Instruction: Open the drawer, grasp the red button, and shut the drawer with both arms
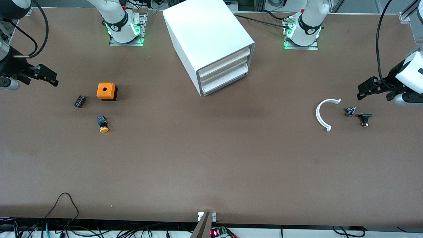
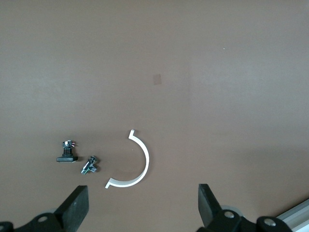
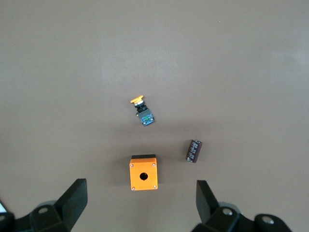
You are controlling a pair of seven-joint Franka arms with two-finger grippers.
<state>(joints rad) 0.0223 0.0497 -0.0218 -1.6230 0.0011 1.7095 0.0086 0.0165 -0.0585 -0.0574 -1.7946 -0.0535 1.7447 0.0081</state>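
The white cabinet [image 1: 206, 36] stands between the arm bases, and its three tray drawers [image 1: 224, 72] are all shut. The red-capped button is hidden from every view. My left gripper [image 1: 375, 93] hangs open and empty over the left arm's end of the table, also shown in the left wrist view [image 2: 143, 205]. My right gripper [image 1: 39, 77] hangs open and empty over the right arm's end, also shown in the right wrist view [image 3: 140, 200]. Both arms wait apart from the cabinet.
Under the right gripper lie an orange box with a hole [image 1: 106, 91] [image 3: 143, 173], an orange-yellow-capped button [image 1: 103, 124] [image 3: 143, 110] and a small black part [image 1: 80, 101] [image 3: 194, 151]. Under the left gripper lie a white arc [image 1: 322, 114] [image 2: 140, 166], a metal fitting [image 1: 350, 111] [image 2: 90, 166] and a black part [image 1: 364, 118] [image 2: 67, 152].
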